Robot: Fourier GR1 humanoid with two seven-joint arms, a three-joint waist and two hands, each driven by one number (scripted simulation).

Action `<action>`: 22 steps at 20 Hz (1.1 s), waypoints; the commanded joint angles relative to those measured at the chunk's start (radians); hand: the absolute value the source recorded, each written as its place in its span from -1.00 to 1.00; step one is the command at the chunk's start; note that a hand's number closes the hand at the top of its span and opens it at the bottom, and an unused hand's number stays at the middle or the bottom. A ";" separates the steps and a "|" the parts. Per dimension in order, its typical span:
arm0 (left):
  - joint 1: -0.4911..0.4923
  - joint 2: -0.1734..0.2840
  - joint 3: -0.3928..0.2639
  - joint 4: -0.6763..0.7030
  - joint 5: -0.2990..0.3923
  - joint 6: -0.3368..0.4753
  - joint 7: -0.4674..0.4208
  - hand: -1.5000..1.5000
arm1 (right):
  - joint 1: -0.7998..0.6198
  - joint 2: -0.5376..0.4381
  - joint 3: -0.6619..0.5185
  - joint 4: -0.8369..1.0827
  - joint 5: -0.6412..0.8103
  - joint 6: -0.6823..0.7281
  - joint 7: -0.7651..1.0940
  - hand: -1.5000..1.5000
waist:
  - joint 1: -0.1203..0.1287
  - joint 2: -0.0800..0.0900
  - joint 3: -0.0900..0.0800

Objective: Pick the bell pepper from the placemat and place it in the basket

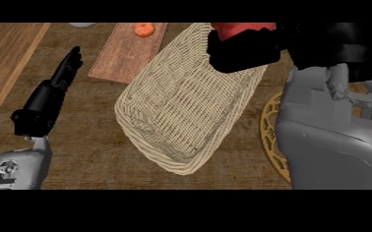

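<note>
A red bell pepper (244, 28) shows at the top of the head view, mostly hidden by my right hand (243, 51), whose black fingers are curled round it. The hand holds it over the far right rim of the woven beige basket (156, 128), which fills the middle of the counter. The round placemat (270, 128) with its golden edge peeks out at the right, largely covered by my grey right forearm. My left hand (54, 88) rests open at the left, fingers straight and pointing away, apart from the basket.
A wooden cutting board (123, 54) lies behind the basket at upper left, with a small orange fruit (144, 29) on its far end. A lighter wooden strip (18, 49) runs along the left edge. My right forearm (327, 128) blocks the right side.
</note>
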 commanded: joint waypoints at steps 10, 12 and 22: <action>-0.028 0.011 0.029 -0.026 0.017 -0.004 0.053 0.00 | -0.116 0.003 0.064 0.372 -0.060 0.044 0.209 1.00 | -0.012 -0.003 0.001; 0.010 -0.005 0.018 0.012 -0.010 0.014 -0.010 0.00 | -0.080 -0.015 0.083 0.386 -0.035 0.084 0.183 1.00 | -0.023 -0.002 0.000; 0.050 -0.015 0.005 -0.046 -0.009 0.004 0.002 0.00 | -0.074 0.003 0.118 0.400 -0.151 0.143 0.218 -1.00 | -0.011 -0.006 0.001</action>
